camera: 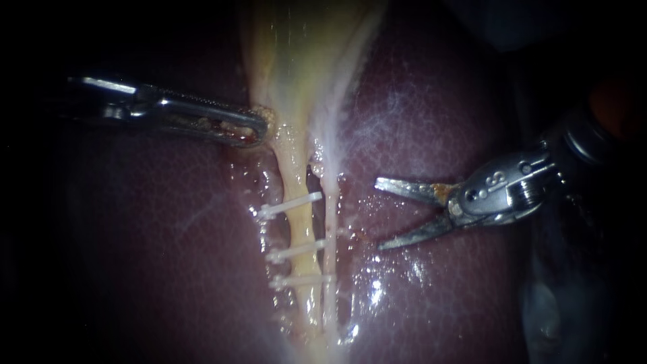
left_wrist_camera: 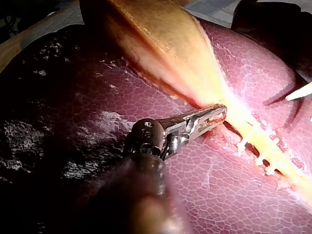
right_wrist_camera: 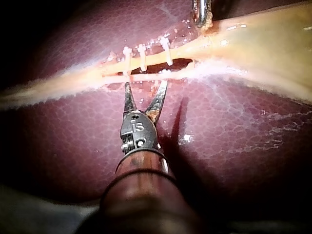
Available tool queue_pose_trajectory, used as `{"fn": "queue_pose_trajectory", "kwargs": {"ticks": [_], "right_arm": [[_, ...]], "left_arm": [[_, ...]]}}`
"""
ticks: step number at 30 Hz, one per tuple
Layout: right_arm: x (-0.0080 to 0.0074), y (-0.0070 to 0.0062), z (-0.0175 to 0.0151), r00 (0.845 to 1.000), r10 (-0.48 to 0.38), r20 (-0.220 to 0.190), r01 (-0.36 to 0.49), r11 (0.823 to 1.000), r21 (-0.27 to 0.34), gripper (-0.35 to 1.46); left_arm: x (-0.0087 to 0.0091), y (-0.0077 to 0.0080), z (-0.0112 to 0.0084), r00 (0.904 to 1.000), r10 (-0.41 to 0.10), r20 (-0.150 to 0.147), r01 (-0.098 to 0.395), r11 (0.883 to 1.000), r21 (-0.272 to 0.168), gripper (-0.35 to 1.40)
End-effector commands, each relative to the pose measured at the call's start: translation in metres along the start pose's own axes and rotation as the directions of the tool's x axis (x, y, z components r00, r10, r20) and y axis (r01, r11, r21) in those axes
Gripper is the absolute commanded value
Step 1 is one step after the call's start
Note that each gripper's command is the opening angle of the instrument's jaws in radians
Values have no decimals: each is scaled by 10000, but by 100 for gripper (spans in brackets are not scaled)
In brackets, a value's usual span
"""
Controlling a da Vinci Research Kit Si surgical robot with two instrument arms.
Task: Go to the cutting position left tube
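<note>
- Jaws of right instrument [camera: 379, 214] gape empty, just short of right tube [camera: 331, 222].
- Beyond it, left tube [camera: 303, 228] carries three clips [camera: 296, 251].
- Jaws of left instrument [camera: 261, 128] clench gallbladder [camera: 296, 61].

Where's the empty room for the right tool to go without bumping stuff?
Bare liver lies open between the right instrument and the right tube, and more below the left instrument. It is crowded at the left tube, where three clips sit close together.

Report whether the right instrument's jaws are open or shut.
Open. On the right instrument a wide gap shows between the jaws, and nothing is gripped.
</note>
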Motion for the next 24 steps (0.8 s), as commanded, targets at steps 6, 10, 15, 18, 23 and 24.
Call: {"fn": "queue_pose_trajectory", "kwargs": {"ticks": [6,10,15,18,23,24], "right_arm": [[0,0,0,9999,128,-21,-128,9999,53,142],[0,0,1,9999,127,-33,-127,9999,80,142],[0,0,1,9998,186,-57,-186,9997,134,142],[1,0,2,9998,186,-69,-185,9997,160,142],[3,0,4,9994,311,-138,-306,9990,317,142],[3,0,5,9992,371,-160,-365,9986,371,142]], "left_arm": [[-4,-1,-10,10000,-23,-18,23,10000,75,-35],[-21,-4,-32,9999,-119,-20,119,9996,238,-35],[-54,-13,-64,9978,-47,655,20,9992,402,-35],[-68,-20,-77,9964,89,848,-120,9993,365,-35],[-69,-25,-79,9960,133,879,-165,9992,355,-35],[-68,-24,-78,9960,145,881,-176,9992,345,-35]]}}
